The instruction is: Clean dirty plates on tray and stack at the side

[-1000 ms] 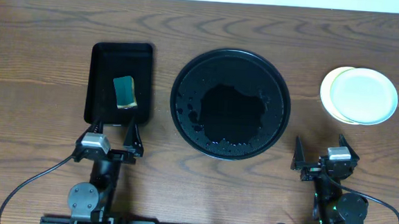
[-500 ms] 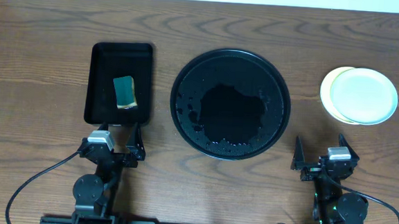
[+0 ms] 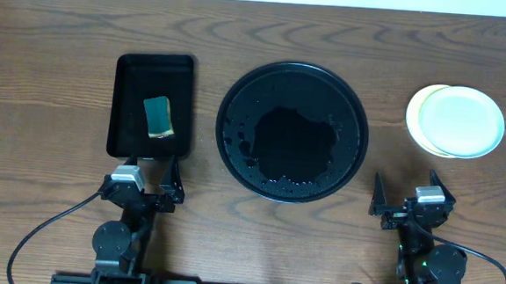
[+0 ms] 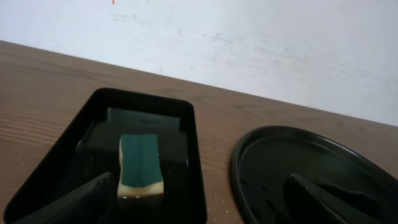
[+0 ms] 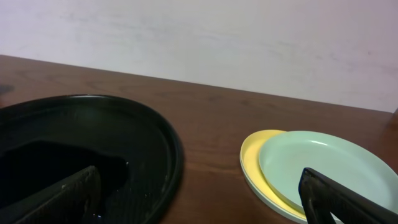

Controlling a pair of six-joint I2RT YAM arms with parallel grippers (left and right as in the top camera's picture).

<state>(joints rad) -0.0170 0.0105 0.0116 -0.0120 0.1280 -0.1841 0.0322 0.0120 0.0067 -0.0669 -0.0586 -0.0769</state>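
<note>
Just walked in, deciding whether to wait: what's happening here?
Nothing is being handled. The left gripper and right gripper hang open and empty. The round tray is wet and holds no plates; the plates sit stacked to its right. A sponge lies in the rectangular tray.

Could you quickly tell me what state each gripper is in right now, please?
Left gripper: open, holding nothing.
Right gripper: open, holding nothing.
</note>
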